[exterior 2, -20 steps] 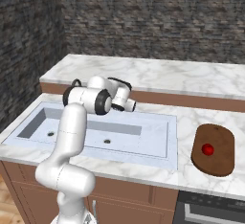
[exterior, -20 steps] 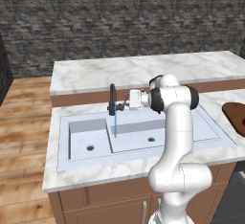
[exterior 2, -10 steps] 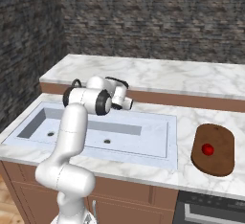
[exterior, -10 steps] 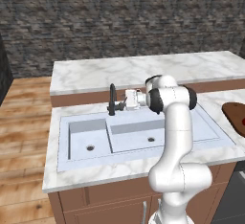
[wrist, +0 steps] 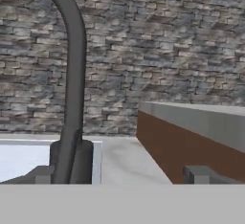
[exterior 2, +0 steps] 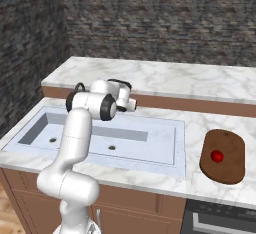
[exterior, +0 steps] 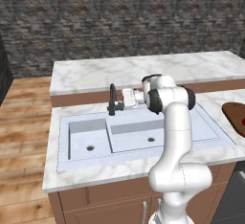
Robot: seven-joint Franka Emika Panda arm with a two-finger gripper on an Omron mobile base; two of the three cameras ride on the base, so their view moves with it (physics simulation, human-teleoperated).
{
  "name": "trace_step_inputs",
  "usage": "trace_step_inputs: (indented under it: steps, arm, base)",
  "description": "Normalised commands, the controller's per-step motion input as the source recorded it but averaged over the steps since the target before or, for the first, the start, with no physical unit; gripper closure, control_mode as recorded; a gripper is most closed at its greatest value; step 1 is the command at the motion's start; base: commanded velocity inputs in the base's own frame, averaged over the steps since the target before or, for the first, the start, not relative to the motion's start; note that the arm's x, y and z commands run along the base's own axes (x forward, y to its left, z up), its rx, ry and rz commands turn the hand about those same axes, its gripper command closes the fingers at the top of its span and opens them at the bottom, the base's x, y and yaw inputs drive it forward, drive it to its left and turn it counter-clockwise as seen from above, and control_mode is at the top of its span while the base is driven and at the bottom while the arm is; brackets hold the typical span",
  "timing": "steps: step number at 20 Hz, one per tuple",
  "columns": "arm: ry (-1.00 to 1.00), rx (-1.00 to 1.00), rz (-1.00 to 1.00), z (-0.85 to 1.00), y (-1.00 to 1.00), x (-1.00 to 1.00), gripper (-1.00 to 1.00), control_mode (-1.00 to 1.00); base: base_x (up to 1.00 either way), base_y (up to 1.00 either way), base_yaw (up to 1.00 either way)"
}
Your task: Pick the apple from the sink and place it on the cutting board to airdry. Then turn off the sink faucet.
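Note:
The apple (exterior 2: pixel 216 156), small and glossy red, lies on the dark reddish-brown cutting board (exterior 2: pixel 226 170) on the counter right of the sink (exterior 2: pixel 150 150); the board's edge (exterior: pixel 235 115) also shows at the far right of the left base view. Behind the sink's (exterior: pixel 182 137) two bowls stands the black sink faucet (exterior: pixel 112 99). My gripper (exterior: pixel 120 104) reaches sideways to its base and is open, holding nothing. In the hand view the faucet's (wrist: pixel 74 84) neck and base rise just inside the left fingertip (wrist: pixel 44 175) of the gripper (wrist: pixel 119 177). The gripper (exterior 2: pixel 134 105) points left in the right base view.
A raised marble ledge (exterior: pixel 143 72) with a brown front (wrist: pixel 191 146) runs behind the sink, under a grey stone wall (exterior: pixel 119 17). An oven front (exterior 2: pixel 220 220) sits below the cutting board. Wooden floor (exterior: pixel 19 122) lies to the left.
My gripper has edged left, closer to the faucet's base. A pale streak under the spout a second ago no longer shows. The apple and board have not moved.

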Motion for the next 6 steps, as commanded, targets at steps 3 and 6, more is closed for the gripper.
trace_step_inputs:
  steps: [3, 6]
  arm:
    - [0.0, -0.08, 0.02, 0.0, 1.0, 0.0, -1.0, -1.0]
    - [0.0, -0.06, 0.0, -0.03, 0.97, -0.01, -1.0, -1.0]
  base:
    - [0.0, 0.0, 0.0]
    - [0.0, 0.0, 0.0]
